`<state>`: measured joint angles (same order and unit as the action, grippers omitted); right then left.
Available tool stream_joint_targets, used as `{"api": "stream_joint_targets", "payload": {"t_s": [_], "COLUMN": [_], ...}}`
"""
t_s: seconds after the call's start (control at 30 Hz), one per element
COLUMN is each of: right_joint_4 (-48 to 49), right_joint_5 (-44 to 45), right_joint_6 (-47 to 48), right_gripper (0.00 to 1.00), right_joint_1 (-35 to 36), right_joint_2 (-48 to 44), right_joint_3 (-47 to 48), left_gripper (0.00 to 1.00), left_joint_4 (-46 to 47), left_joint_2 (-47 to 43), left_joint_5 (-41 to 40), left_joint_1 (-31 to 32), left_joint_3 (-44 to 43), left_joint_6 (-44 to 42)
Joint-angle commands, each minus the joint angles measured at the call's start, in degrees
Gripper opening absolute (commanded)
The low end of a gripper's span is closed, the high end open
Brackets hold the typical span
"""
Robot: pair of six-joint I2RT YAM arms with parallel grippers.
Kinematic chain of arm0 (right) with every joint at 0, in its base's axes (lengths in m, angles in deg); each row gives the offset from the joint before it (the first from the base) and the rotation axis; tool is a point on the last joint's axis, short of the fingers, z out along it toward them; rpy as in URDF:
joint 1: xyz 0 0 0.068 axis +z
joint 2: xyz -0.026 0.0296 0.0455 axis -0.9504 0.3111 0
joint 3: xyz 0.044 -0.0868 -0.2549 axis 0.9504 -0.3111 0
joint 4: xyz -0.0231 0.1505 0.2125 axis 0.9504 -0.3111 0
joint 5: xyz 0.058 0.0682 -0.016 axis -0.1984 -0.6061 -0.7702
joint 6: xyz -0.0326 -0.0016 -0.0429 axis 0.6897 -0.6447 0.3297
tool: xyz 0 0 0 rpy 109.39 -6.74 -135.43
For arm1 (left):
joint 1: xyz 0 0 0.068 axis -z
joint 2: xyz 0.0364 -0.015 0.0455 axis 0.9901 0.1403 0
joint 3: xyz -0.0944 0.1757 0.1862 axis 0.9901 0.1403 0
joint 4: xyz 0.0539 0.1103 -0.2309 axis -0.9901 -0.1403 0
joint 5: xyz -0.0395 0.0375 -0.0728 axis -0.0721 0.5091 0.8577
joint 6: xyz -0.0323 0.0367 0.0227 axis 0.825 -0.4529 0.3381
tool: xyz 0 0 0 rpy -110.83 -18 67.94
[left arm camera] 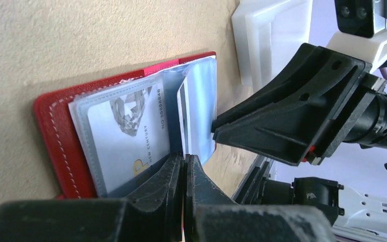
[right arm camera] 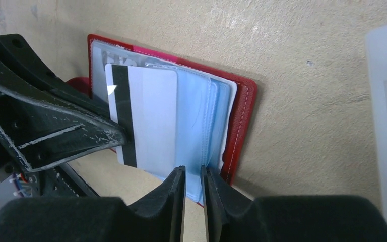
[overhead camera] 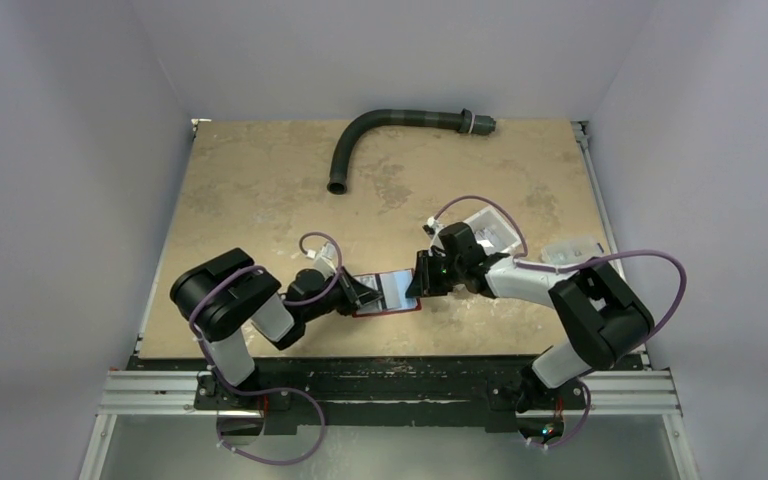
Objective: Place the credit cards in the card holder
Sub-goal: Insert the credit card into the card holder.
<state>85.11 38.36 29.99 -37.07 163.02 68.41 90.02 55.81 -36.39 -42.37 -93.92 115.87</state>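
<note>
The dark-red card holder [overhead camera: 390,305] lies open on the table between both grippers, its clear sleeves fanned up [right arm camera: 201,116]. One credit card with a diamond print sits in a sleeve [left arm camera: 126,136]. My left gripper [left arm camera: 185,160] is shut on the edge of a whitish credit card with a black stripe [right arm camera: 151,121], holding it upright at the sleeves; it also shows in the top view [overhead camera: 365,292]. My right gripper [right arm camera: 193,171] is closed to a narrow gap around the edge of the clear sleeves; it also shows in the top view [overhead camera: 421,283].
A white rectangular bin [overhead camera: 492,232] stands just behind the right gripper and shows in the left wrist view [left arm camera: 272,40]. A clear compartmented box [overhead camera: 572,250] lies at the right edge. A grey curved hose [overhead camera: 380,125] lies at the back.
</note>
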Motion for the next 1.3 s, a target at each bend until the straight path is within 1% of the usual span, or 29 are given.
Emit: {"api": "stream_joint_targets", "payload": {"t_s": [0.0,0.13,0.2,0.27,0.3,0.33,0.43,0.47,0.57,0.67,0.77,0.87,0.9,0.97,1.0,1.07,1.13,1.17,1.2,1.23,1.27], "right_joint_4": [3.4,4.1,2.6,1.0,0.1,-0.7,-2.8,-3.5,-4.4,-5.5,-6.7,-8.3,-8.7,-9.7,-10.0,-10.6,-10.7,-10.8,-10.9,-11.0,-11.0], "right_joint_5": [0.6,0.0,0.3,1.2,1.9,2.7,4.3,4.7,5.4,6.1,6.5,7.4,7.6,8.5,8.4,8.1,8.2,8.2,8.2,8.3,8.4], "right_joint_6": [-0.5,-0.6,0.0,0.8,1.3,1.7,2.9,3.1,3.5,4.1,4.4,4.6,4.6,4.8,5.1,5.5,5.5,5.6,5.7,5.8,5.8], "right_gripper": [0.26,0.25,0.25,0.26,0.26,0.27,0.28,0.28,0.3,0.33,0.35,0.38,0.41,0.53,0.57,0.59,0.59,0.57,0.52,0.43,0.36], "right_joint_1": [0.3,0.3,0.3,0.2,0.3,0.2,0.3,0.3,0.2,0.2,0.1,-0.2,-0.3,-0.5,-0.5,-0.5,-0.7,-0.8,-1.0,-1.1,-1.1], "right_joint_2": [1.0,0.7,-0.3,-1.7,-2.3,-2.8,-3.4,-3.5,-4.1,-4.3,-4.2,-4.9,-5.2,-5.3,-5.2,-4.8,-4.4,-4.2,-4.1,-4.1,-4.2], "right_joint_3": [-1.1,-1.3,-0.9,-0.7,-0.6,-0.3,0.5,0.7,1.1,2.0,3.4,4.3,4.7,5.3,5.8,6.5,6.8,7.0,7.0,7.1,7.0], "left_gripper": [0.0,0.0,0.0,0.0,0.03,0.09,0.25,0.28,0.34,0.39,0.45,0.45,0.45,0.45,0.45,0.45,0.45,0.44,0.41,0.38,0.36], "left_joint_4": [-4.7,-14.7,-19.5,-27.6,-31.3,-34.3,-40.5,-42.3,-48.2,-53.9,-55.6,-56.0,-55.8,-54.8,-54.1,-51.6,-48.8,-47.6,-46.5,-45.5,-44.9], "left_joint_2": [0.4,0.4,-1.6,-4.1,-5.0,-5.6,-7.4,-8.6,-12.4,-15.6,-17.4,-18.0,-17.8,-16.4,-15.3,-13.2,-11.5,-10.7,-10.2,-9.7,-9.2], "left_joint_5": [-4.4,-6.3,-7.2,-8.0,-8.2,-7.8,-7.0,-7.5,-9.1,-10.3,-10.6,-10.0,-10.2,-10.2,-9.9,-8.8,-8.4,-8.3,-8.4,-8.6,-8.9], "left_joint_1": [2.0,5.7,5.6,5.6,5.7,5.7,5.9,5.9,5.8,5.8,5.1,4.4,4.4,4.2,4.2,4.2,4.2,4.2,4.2,4.2,4.2], "left_joint_3": [-3.9,-11.2,-12.0,-13.8,-15.1,-16.0,-17.8,-17.8,-17.7,-19.6,-20.5,-21.6,-22.0,-23.1,-23.6,-24.3,-24.4,-24.4,-24.5,-24.6,-24.7], "left_joint_6": [-2.9,-6.1,-7.0,-9.2,-10.5,-11.4,-13.4,-14.0,-16.0,-18.4,-19.2,-19.7,-20.2,-21.0,-21.4,-21.5,-21.0,-20.7,-20.4,-20.2,-20.0]}}
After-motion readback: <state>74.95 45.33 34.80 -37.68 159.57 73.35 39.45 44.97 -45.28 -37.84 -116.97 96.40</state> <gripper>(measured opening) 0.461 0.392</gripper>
